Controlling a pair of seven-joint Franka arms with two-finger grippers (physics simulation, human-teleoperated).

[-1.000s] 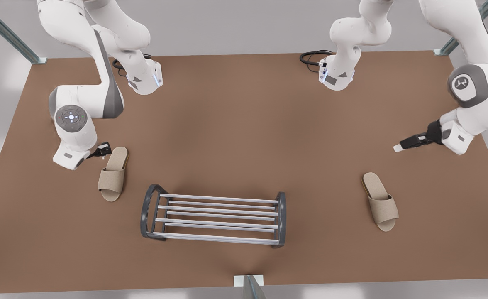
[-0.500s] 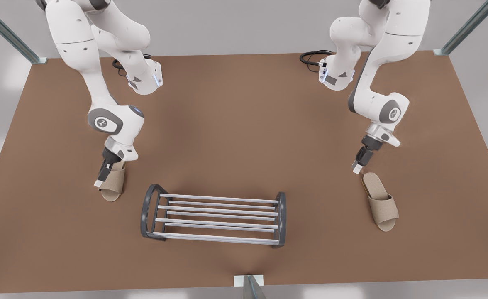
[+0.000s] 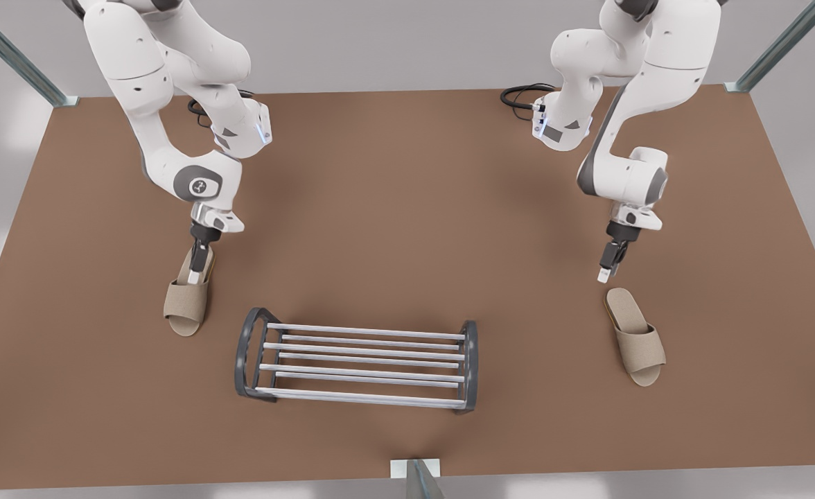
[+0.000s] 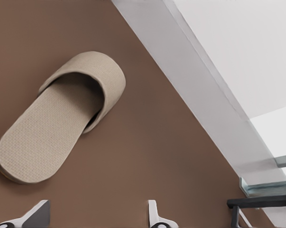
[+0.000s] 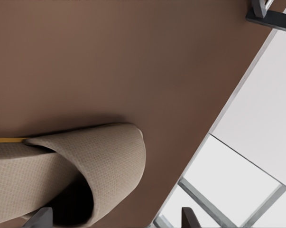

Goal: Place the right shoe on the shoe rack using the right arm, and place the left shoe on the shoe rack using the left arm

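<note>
Brown tabletop (image 3: 407, 208), pale grey walls. Shoe rack (image 3: 359, 364): dark grey rounded ends, silver bars; stood near front edge between two beige slippers. Left gripper (image 3: 603, 275): gaped, held nothing, hung by one slipper's (image 3: 635, 337) heel. Right gripper (image 3: 195, 277): gaped, straddled the other slipper (image 3: 186, 305)

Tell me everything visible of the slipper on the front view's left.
The slipper is beige woven-looking fabric, open-toed, a wide band over a flat sole. It lies flat on the brown table, toe toward the camera, beside the rack but apart. The right pincer hangs open over its heel half; contact unclear. The left pincer hovers open near the other slipper.
</note>
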